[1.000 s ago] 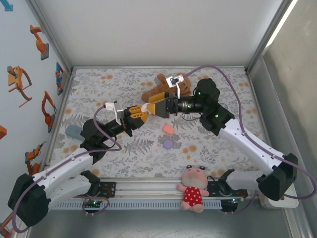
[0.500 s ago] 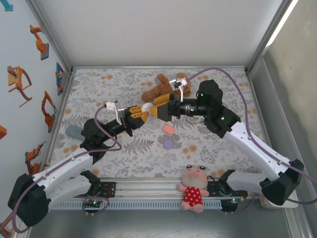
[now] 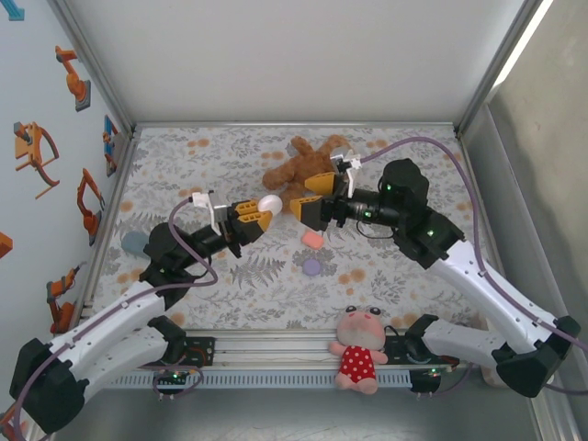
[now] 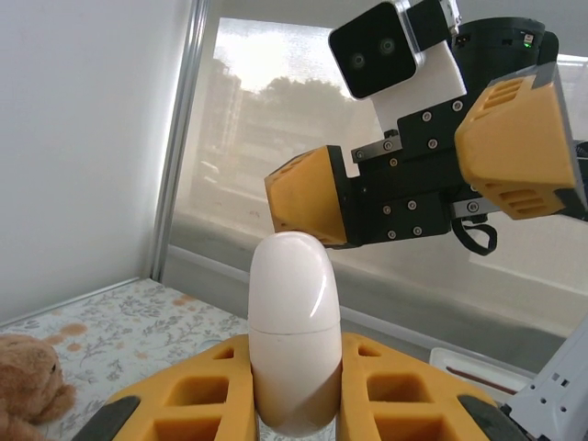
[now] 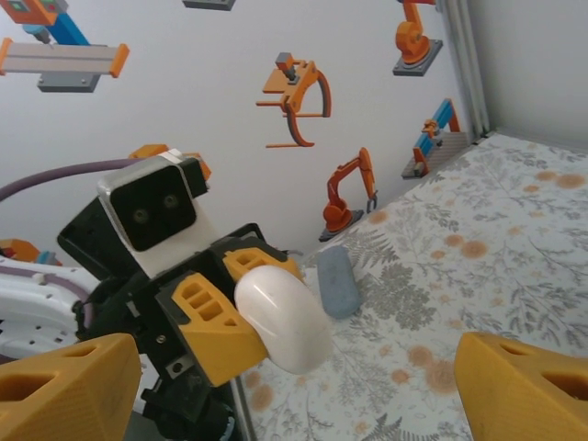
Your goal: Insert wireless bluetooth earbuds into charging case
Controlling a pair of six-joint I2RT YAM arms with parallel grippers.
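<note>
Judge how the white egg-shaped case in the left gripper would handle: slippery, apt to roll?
Probably slippery: the white case looks glossy and rounded, pinched low by the left gripper. Its seam suggests a rigid two-part shell. Set down, it would likely roll.

capsule (image 4: 294, 331) white | table (image 3: 184, 165) grey fern print, orange spots | teddy (image 3: 294, 167) brown | disc (image 3: 312, 267) purple

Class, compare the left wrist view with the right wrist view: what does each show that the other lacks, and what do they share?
Left wrist view: the open right tool seen head-on, and a teddy. Right wrist view: the left tool seen head-on, a blue block on the table and robot stickers. Shared: the white case gripped by the left tool.
</note>
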